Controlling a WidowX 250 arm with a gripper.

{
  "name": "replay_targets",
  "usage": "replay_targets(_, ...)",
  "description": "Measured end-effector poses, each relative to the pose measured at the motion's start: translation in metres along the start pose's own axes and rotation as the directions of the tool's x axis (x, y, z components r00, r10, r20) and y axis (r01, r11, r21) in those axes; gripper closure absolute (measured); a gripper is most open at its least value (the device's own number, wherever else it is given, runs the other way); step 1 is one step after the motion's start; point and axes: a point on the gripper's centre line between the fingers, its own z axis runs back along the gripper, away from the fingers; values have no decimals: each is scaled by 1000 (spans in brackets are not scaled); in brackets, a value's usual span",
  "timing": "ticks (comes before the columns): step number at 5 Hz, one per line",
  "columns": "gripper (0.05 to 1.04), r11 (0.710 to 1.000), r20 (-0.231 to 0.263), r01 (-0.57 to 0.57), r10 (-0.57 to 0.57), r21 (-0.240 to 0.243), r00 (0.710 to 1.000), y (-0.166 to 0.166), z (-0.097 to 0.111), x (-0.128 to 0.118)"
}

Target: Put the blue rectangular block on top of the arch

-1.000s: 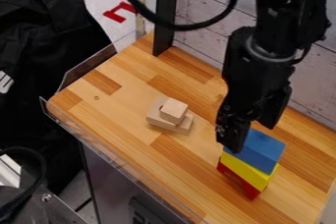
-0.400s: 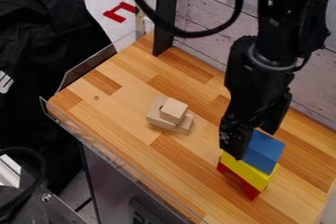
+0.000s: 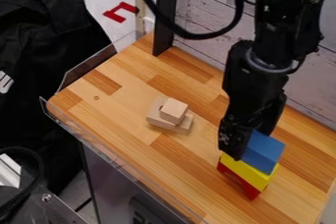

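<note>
Hanging at the blue rectangular block (image 3: 265,153), lower right | my gripper (image 3: 246,142): clenched or released, I can't tell | block likely light, stiff; best pinched mid-length across its narrower width

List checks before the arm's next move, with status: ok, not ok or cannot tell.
1. Gripper at the blue block: ok, overlaps its left side in the view.
2. Blue block on the yellow block: ok.
3. Red piece under the yellow block: ok.
4. Grip on the blue block: cannot tell.
5. Blue block let go and gripper clear of the stack: not ok on clearance, release cannot tell.
6. Plain wooden blocks apart from the stack: ok.
</note>
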Motion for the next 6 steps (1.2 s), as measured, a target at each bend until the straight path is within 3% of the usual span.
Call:
replay_targets(2,133,1000,-2,-23,23,14,1000,-6,-8,3)
replay_targets(3,415,999,-3,-31,31,7,1000,-15,-14,3)
replay_targets(4,524,999,-4,-35,35,-10,999,-12,-12,6)
replay_targets(5,524,996,-9,-54,53,-73,999,-6,5,12)
replay_targets(6,524,979,-23,-132,129,-153,991,-6,24,34)
